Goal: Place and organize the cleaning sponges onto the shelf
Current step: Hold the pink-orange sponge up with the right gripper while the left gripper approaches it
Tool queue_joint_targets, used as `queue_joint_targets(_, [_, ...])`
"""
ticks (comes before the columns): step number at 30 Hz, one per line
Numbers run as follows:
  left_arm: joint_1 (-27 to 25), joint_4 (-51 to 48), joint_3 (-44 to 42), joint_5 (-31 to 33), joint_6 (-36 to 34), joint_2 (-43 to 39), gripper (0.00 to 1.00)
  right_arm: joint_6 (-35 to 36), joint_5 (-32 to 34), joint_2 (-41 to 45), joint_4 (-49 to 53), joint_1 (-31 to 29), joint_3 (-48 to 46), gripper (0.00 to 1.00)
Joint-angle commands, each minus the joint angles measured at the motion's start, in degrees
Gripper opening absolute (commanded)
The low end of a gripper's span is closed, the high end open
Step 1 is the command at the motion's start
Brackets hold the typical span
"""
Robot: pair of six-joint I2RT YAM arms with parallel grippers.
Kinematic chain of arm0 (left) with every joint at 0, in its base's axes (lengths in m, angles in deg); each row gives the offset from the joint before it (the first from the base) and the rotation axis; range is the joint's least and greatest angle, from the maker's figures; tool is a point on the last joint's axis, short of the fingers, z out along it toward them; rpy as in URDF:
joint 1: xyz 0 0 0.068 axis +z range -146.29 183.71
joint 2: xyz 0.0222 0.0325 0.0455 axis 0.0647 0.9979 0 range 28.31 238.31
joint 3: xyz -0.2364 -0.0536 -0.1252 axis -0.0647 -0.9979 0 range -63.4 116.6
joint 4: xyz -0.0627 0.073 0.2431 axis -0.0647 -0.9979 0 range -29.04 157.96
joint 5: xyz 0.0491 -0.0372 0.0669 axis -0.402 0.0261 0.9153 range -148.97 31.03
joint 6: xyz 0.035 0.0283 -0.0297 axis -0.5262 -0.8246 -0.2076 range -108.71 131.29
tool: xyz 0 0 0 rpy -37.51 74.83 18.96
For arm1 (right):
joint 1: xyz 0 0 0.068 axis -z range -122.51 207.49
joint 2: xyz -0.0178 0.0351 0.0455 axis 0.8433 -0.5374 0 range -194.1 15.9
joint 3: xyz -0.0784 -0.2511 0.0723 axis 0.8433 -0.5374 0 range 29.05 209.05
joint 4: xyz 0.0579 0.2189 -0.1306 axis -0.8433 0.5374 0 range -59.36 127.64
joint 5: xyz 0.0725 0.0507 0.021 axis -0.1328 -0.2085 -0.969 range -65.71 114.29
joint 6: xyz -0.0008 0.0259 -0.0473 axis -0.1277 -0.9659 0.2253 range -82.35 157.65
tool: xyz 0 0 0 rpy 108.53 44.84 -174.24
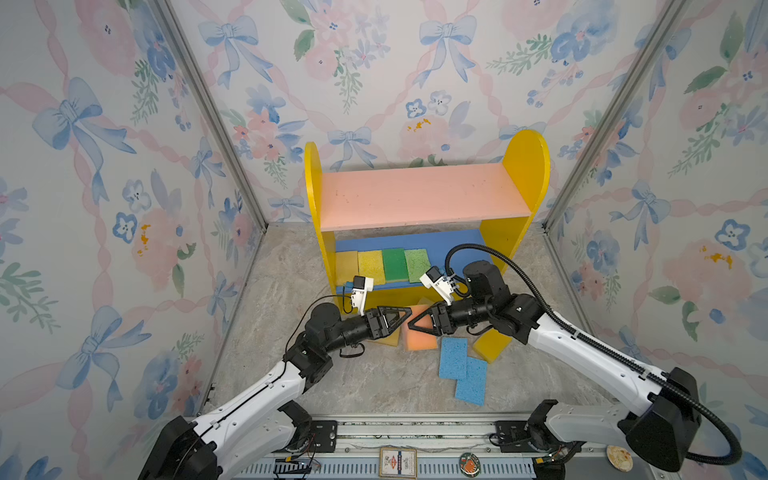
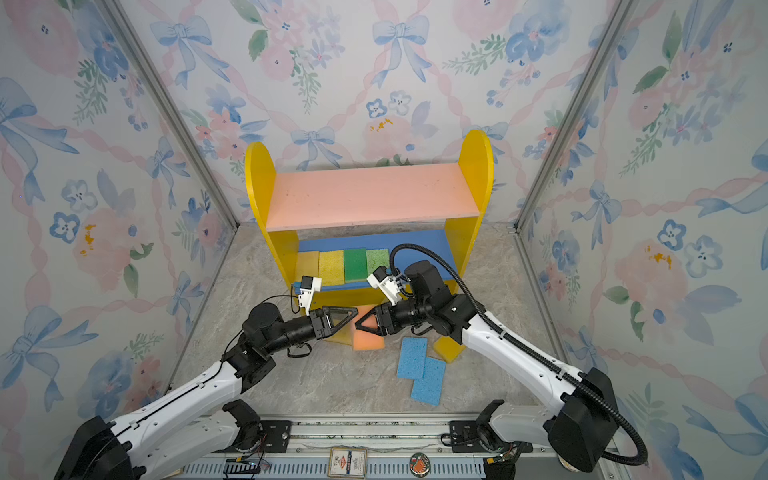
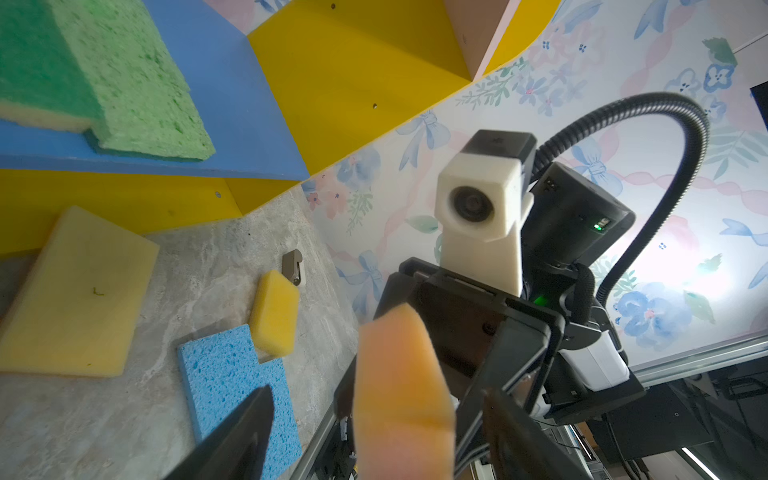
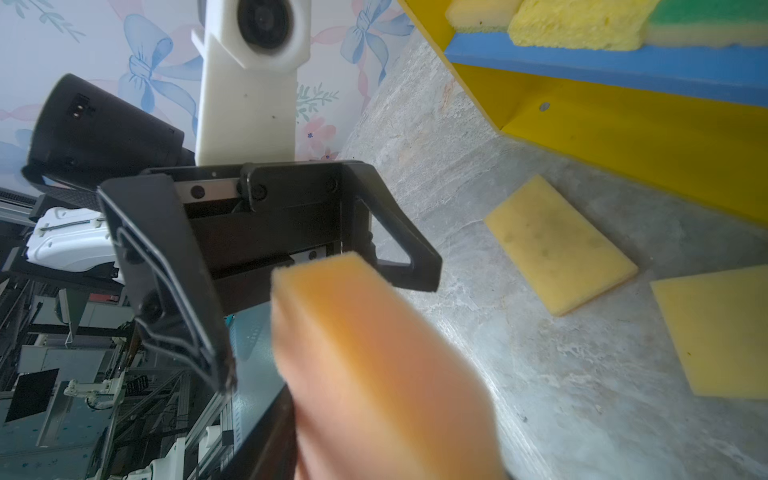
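Observation:
An orange sponge (image 1: 420,334) (image 2: 368,337) hangs above the floor in front of the shelf (image 1: 419,195) (image 2: 370,195). My right gripper (image 1: 414,324) (image 4: 374,436) is shut on one end of this sponge (image 4: 374,365). My left gripper (image 1: 404,314) (image 3: 380,440) faces it tip to tip. Its jaws stand open around the sponge's other end (image 3: 399,395), with a gap on each side. On the blue lower board (image 1: 457,241) lie two yellow sponges (image 1: 347,266) (image 1: 370,264), a dark green one (image 1: 394,264) and a light green one (image 1: 417,264). The pink upper board is bare.
On the stone floor lie two overlapping light blue sponges (image 1: 453,357) (image 1: 471,384), a yellow sponge (image 1: 492,345) under my right arm, and another yellow sponge (image 1: 388,338) below my left gripper. Flowered walls close in on three sides. A metal rail (image 1: 374,432) runs along the front.

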Motion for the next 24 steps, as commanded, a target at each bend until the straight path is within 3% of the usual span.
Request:
queue_joint_targets(1, [-1.15, 2.13, 2.23, 0.83, -0.33, 1.03, 0.75, 0.96, -0.71, -0.75, -0.08, -1.17, 2.20, 0.49])
queue_joint_targets(6, [-2.03, 2.46, 2.51, 0.64, -0.42, 2.33, 0.54, 0.81, -0.37, -0.93, -0.08, -1.52, 2.35, 0.50])
queue_joint_targets(13, [-2.11, 2.70, 2.07, 0.92, -0.26, 2.08, 0.16, 0.80, 0.00, -1.31, 0.07, -1.74, 2.33, 0.58])
queue_joint_targets(16, [-2.15, 2.68, 1.93, 0.99, -0.16, 2.00, 0.12, 1.14, 0.12, -1.45, 0.52, -1.75, 2.53, 0.73])
queue_joint_targets(19, [-2.08, 2.69, 1.81, 1.17, 0.02, 1.86, 0.12, 2.13, 0.66, -0.86, 1.91, -1.67, 2.79, 0.95])
queue_joint_targets(24, [-0.71, 2.75, 1.84, 2.47, 0.62, 0.60, 0.11, 0.73, 6.33, 5.80, 0.71, 1.26, 0.19, 0.97])
